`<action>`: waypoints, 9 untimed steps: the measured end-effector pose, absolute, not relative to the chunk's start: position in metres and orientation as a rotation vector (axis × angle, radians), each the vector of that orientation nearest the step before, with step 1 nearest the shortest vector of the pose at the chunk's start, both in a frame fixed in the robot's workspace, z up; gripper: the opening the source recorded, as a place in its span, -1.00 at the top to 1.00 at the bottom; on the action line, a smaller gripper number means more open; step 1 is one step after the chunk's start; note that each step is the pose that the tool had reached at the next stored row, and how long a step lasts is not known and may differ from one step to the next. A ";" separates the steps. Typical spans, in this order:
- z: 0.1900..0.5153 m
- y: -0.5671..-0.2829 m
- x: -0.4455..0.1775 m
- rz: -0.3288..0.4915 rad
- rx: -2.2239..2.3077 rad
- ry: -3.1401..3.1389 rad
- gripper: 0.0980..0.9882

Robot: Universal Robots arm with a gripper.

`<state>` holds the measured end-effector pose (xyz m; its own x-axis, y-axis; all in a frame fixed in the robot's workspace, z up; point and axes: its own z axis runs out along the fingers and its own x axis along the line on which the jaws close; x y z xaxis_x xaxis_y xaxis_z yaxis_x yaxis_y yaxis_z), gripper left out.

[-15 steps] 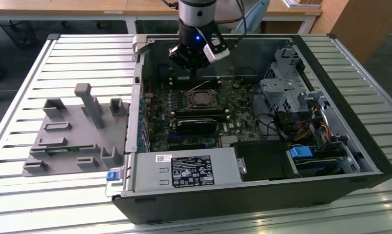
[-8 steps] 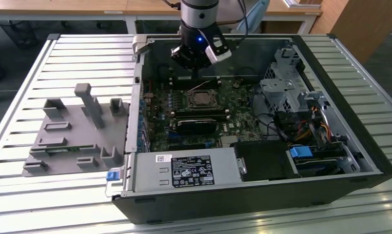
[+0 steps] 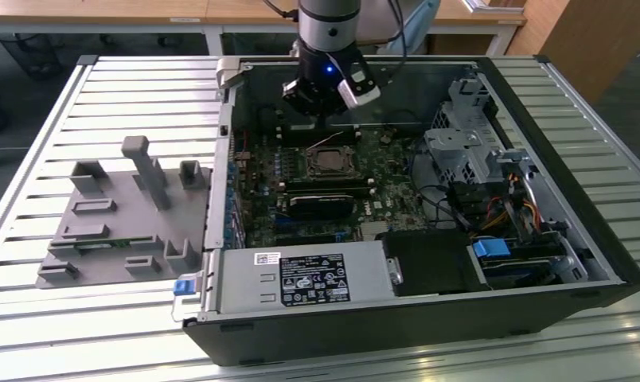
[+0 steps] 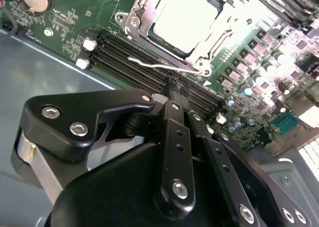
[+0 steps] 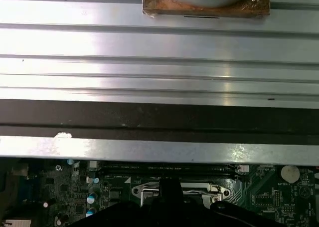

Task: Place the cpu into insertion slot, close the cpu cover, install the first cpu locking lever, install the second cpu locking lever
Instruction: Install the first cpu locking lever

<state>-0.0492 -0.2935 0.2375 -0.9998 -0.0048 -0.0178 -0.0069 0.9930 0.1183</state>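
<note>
The cpu (image 4: 187, 18) lies in the insertion slot (image 3: 329, 163), its pale metal face up. The silver cpu cover (image 4: 164, 50) sits down around it as a frame. A thin wire locking lever (image 4: 159, 65) sticks out free along the socket's edge, over the memory slots. My gripper (image 4: 174, 85) hangs just beside that lever with its black fingers (image 4: 172, 117) together and nothing seen between them. In the exterior view the gripper (image 3: 318, 118) is inside the open case, a little behind the socket. In the first wrist view its tip (image 5: 169, 187) hides part of the socket.
Long black memory slots (image 4: 124, 62) run beside the socket. A grey fixture block (image 3: 119, 215) stands on the slatted table at the exterior view's left. The power supply (image 3: 298, 278), drive cage (image 3: 469, 151) and case walls (image 3: 235, 79) hem in the board.
</note>
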 end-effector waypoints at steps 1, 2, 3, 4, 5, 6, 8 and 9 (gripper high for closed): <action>0.236 -0.293 -0.049 0.185 -0.009 3.119 0.98; 0.235 -0.293 -0.049 0.185 -0.009 3.119 0.98; 0.234 -0.294 -0.048 0.185 -0.010 3.119 0.98; 0.234 -0.293 -0.048 0.185 -0.010 3.119 0.98; 0.233 -0.293 -0.047 0.185 -0.013 3.119 0.98; 0.233 -0.293 -0.046 0.185 -0.018 3.119 0.98; 0.232 -0.293 -0.045 0.185 -0.034 3.119 0.98; 0.232 -0.294 -0.044 0.185 -0.038 3.119 0.98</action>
